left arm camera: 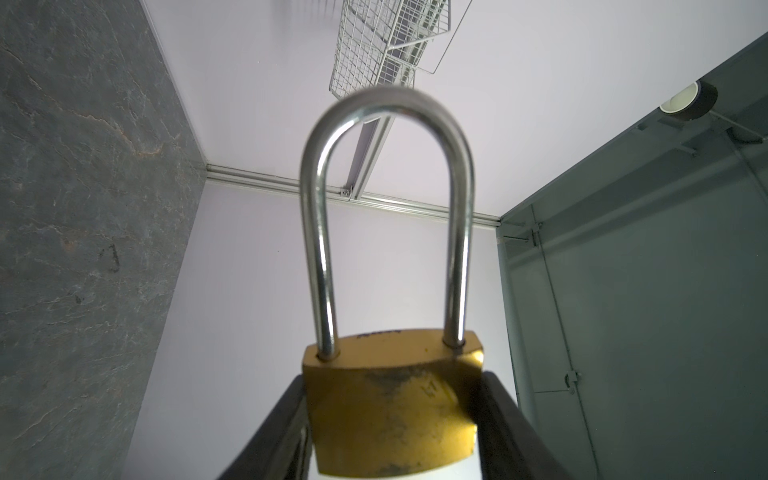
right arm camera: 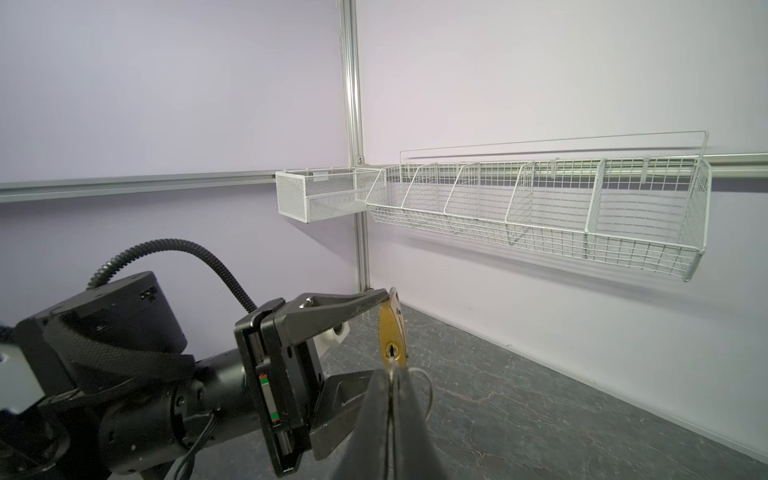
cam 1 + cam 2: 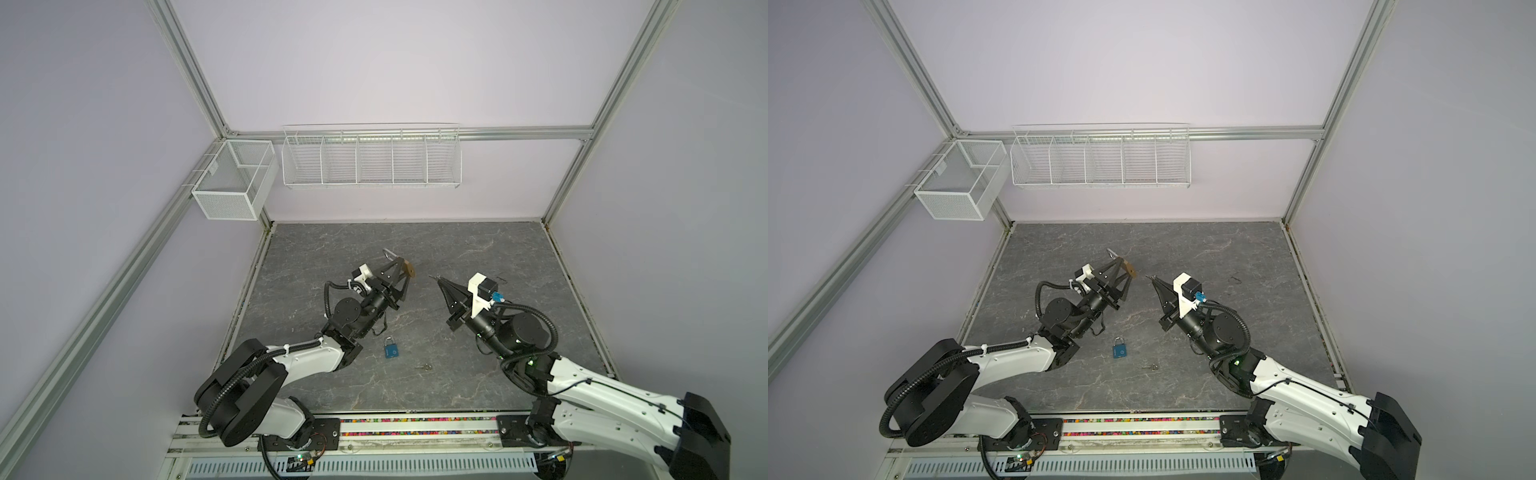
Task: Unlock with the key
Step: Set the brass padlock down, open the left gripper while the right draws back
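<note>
Left claw (image 3: 404, 266) clamps padlock (image 1: 386, 407) clear of bench (image 3: 457, 249), right claw (image 3: 439, 281) pinches key (image 2: 391, 372) just short of keyhole (image 2: 390, 350); any tilt mismatch likely jams the tip on brass and twists key in the pinch.

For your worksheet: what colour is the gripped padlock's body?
Brass gold; the padlock shows best in the left wrist view.

Lilac walls (image 3: 374, 62), grey stone-look floor (image 3: 478, 257), white wire baskets (image 3: 371, 160)
</note>
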You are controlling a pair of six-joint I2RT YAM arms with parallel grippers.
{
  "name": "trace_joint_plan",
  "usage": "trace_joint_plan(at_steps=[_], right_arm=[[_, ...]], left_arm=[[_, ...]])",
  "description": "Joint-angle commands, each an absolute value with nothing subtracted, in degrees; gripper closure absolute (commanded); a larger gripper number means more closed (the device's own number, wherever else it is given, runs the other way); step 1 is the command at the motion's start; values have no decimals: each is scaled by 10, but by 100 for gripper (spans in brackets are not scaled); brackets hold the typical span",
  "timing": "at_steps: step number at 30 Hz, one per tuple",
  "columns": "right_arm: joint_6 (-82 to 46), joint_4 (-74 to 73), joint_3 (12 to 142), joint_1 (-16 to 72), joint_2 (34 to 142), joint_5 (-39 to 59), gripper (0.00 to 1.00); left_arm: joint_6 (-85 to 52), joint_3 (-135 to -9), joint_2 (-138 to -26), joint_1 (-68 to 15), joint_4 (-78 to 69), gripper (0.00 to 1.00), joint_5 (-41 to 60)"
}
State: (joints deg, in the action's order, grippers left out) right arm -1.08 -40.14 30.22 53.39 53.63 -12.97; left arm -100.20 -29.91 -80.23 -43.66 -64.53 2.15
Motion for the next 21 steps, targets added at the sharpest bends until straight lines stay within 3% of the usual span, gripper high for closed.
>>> trace_joint_plan(at_steps=[1,2,4,7,12,21], right_arm=[[-35,-280,321,530,509,-173,94],[-53,-234,327,524,495,-174,94],[-108,-143,328,512,459,-171,94],[-164,-48,306,503,393,-167,94],[-243,16,263,483,313,-133,94],[-273,16,244,479,301,-91,94]], left_arm=[[-883,-375,-750,-420,-433,100,130],[-794,-427,-734,-419,-270,100,147],[-580,-558,-732,-453,129,100,31],[-509,-640,-788,-465,400,100,-105],[-455,-638,-877,-452,453,100,-62],[-442,-660,-995,-452,466,100,-101]])
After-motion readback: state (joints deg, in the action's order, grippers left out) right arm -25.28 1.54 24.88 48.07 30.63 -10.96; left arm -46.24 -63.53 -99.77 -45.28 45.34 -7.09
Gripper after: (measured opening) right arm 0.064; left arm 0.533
